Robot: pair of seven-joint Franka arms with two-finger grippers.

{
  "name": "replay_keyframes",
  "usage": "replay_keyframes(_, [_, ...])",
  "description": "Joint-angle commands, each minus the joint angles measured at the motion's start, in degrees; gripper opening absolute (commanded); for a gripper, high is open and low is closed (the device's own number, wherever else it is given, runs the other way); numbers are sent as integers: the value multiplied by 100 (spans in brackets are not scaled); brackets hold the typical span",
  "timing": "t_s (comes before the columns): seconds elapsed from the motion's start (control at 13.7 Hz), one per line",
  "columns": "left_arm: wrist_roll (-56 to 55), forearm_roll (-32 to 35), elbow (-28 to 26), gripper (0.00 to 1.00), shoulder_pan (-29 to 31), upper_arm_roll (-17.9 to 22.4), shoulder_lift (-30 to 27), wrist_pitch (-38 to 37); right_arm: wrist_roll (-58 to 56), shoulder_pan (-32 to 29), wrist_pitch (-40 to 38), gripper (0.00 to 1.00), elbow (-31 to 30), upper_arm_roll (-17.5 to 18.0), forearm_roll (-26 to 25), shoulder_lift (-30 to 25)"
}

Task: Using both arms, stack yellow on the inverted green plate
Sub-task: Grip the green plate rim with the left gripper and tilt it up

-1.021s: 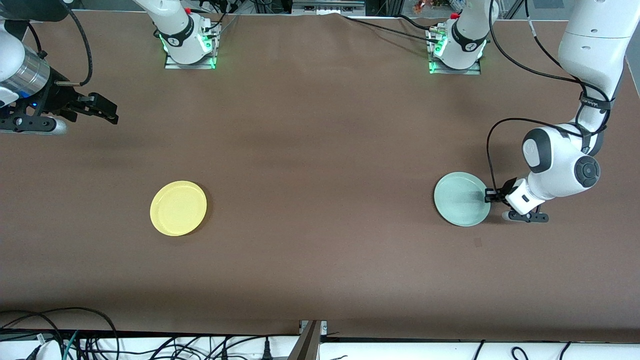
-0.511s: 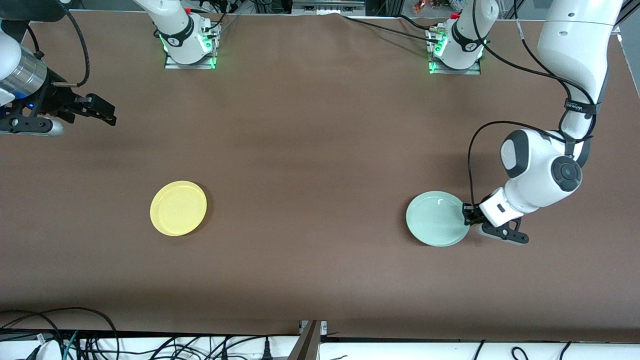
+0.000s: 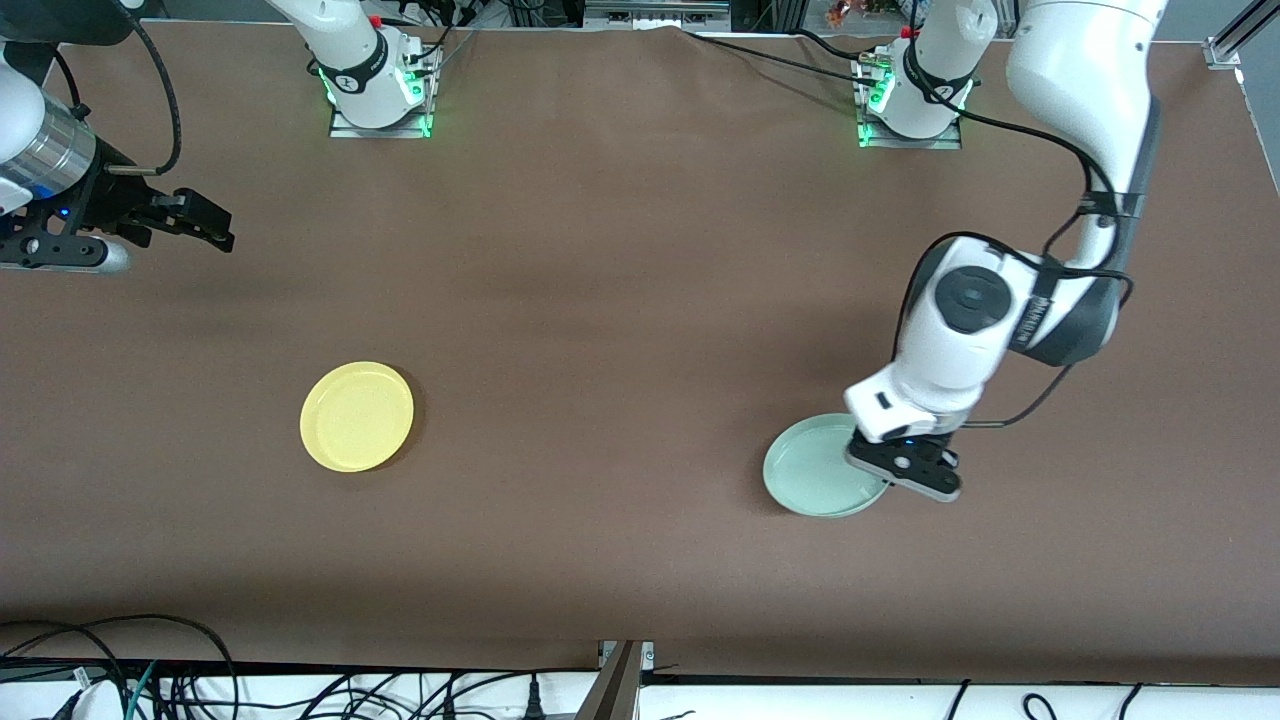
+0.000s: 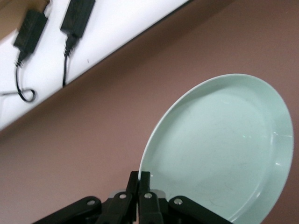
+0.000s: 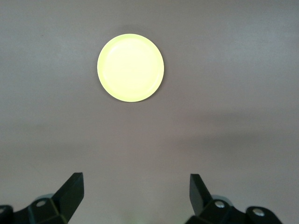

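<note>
My left gripper [image 3: 880,468] [image 4: 145,179] is shut on the rim of the pale green plate [image 3: 818,468] [image 4: 219,149]. It holds the plate well above the brown table, toward the left arm's end. The plate's hollow face shows in the left wrist view. The yellow plate [image 3: 357,416] [image 5: 131,67] lies flat and hollow side up on the table, toward the right arm's end. My right gripper [image 3: 212,222] [image 5: 135,186] hangs open and empty in the air at the right arm's end of the table. In the right wrist view the yellow plate is well ahead of its fingers.
The two arm bases [image 3: 380,95] [image 3: 910,105] stand at the table's edge farthest from the front camera. A white ledge with black cables and power adapters [image 4: 28,28] runs along the edge nearest that camera. Bare brown tabletop [image 3: 600,400] lies between the two plates.
The left arm has carried the green plate toward the front camera and toward the table's middle, and its wrist has turned. The right arm has hardly moved. The yellow plate has stayed put.
</note>
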Motion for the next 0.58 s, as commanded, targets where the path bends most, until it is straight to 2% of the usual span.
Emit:
replay_keyframes(0.0, [-454,1356,606,0,-320,77,405,-59,-10,21,-137,100,154,15,-76,68])
replay_keyframes(0.15, [-692,2167,931,0,-557,121,599,-155,-10,22,-146,100,154,15,-76,68])
replay_keyframes(0.51, [-825,3275,1723,0,-1128,148,1117,-725,17,21,-296,100,154,15,-76,59])
